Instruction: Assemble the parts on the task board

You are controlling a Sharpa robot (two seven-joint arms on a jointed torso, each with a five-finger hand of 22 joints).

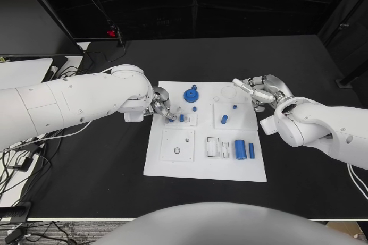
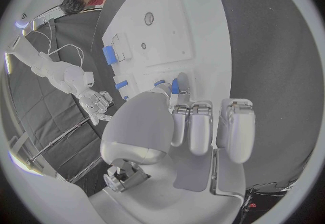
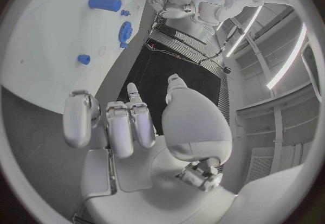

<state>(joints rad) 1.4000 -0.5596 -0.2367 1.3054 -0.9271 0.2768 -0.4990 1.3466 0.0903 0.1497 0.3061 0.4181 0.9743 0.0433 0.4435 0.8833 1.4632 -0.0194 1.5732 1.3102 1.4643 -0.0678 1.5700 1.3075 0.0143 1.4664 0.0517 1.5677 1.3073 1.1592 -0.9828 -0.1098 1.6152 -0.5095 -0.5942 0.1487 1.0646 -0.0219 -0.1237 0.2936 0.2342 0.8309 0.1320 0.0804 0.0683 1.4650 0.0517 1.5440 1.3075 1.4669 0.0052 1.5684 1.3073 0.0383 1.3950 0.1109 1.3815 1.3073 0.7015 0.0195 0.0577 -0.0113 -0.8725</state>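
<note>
The white task board (image 1: 206, 168) lies mid-table. My left hand (image 1: 162, 109) reaches over its left edge and pinches a small blue peg (image 1: 182, 117) at a small square plate; the left wrist view shows the peg (image 2: 175, 85) at the fingertips (image 2: 180, 110). A blue gear (image 1: 189, 95) sits at the board's far end, with a short blue peg (image 1: 224, 118) to its right. A large blue cylinder (image 1: 240, 149) and a thin blue pin (image 1: 251, 150) lie at the right. My right hand (image 1: 257, 91) hovers by the board's far right corner, fingers apart and empty, and its wrist view shows the cylinder (image 3: 105, 2) and the gear (image 3: 125, 31).
A square plate with a round hole (image 1: 178, 145) sits on the board's near left part, and white blocks (image 1: 213, 146) lie in slots beside it. Cables (image 1: 19, 160) and a white box (image 1: 23, 69) lie off the table's left side. A red object (image 1: 112, 32) sits at the far left.
</note>
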